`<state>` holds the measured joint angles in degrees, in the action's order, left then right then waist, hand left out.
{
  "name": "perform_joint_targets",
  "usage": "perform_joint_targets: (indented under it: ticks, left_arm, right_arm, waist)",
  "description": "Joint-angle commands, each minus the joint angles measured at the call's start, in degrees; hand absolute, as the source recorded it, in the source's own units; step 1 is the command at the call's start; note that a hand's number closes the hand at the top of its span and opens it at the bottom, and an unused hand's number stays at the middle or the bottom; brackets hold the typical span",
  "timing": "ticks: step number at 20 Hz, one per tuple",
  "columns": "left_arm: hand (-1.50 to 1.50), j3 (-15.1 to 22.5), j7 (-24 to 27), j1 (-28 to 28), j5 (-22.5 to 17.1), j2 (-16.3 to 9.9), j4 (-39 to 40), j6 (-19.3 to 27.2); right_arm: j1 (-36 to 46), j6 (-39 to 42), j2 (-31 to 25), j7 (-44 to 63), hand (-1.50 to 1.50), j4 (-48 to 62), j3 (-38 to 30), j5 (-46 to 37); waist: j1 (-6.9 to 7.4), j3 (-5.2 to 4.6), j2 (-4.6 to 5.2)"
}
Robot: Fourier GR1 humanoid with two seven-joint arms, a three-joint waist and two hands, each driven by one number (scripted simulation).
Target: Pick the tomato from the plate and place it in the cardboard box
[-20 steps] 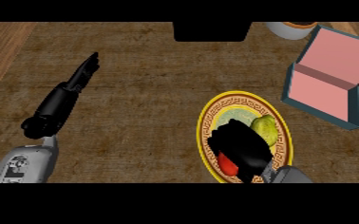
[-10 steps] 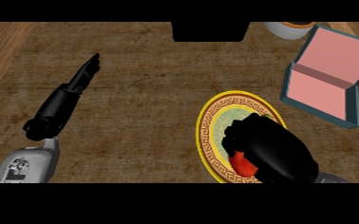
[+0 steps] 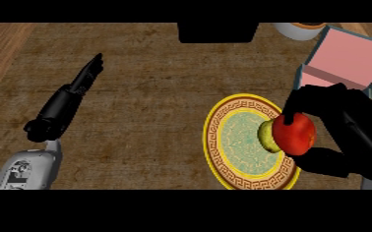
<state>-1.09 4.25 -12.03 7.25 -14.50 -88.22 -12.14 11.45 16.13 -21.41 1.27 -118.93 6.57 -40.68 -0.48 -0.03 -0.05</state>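
Lifted tomato (image 3: 294,133) in right hand (image 3: 335,128), box (image 3: 341,61) beside.

Resting on the brown woven-looking counter (image 3: 152,103): a yellow-rimmed patterned plate (image 3: 240,177), a pink-lined cardboard box (image 3: 341,59), a bowl (image 3: 298,28) sitting at the far edge.

A single head view looks steeply down at the brown counter (image 3: 160,103), forearms entering from the lower edge.

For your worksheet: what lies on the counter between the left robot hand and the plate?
In the head view, nothing: only bare brown counter lies between the left robot hand and the plate.
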Motion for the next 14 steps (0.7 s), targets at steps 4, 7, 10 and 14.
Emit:
perform_joint_targets:
  ticks: [4, 7, 10, 14]
  left_arm:
    - [0.0, 1.2, -1.67, -0.82, 1.17, 1.2, 0.32, 0.17]
    - [0.0, 1.16, -2.45, -0.7, 0.97, 1.49, -2.42, 0.4]
    - [0.0, -0.96, -0.42, -2.93, -0.15, -0.18, 1.6, -1.54]
    - [0.0, 1.42, -1.09, -0.98, 2.01, 2.3, -0.54, 0.59]
  right_arm:
    - [10.34, 1.27, -1.21, 5.53, 1.5, 10.85, -15.75, 6.66]
    - [15.4, 2.61, -4.94, 4.93, 1.5, 18.99, -21.58, 9.3]
    - [19.78, -0.06, -8.08, -0.78, 1.5, 30.68, -21.55, 5.82]
    - [22.84, 1.33, -13.86, -6.41, 1.5, 41.61, -19.4, 1.56]
  waist:
    - [0.74, 0.04, 0.11]
    - [1.08, 0.06, 0.08]
    - [1.17, 0.04, 0.33]
    - [1.58, 0.04, 0.39]
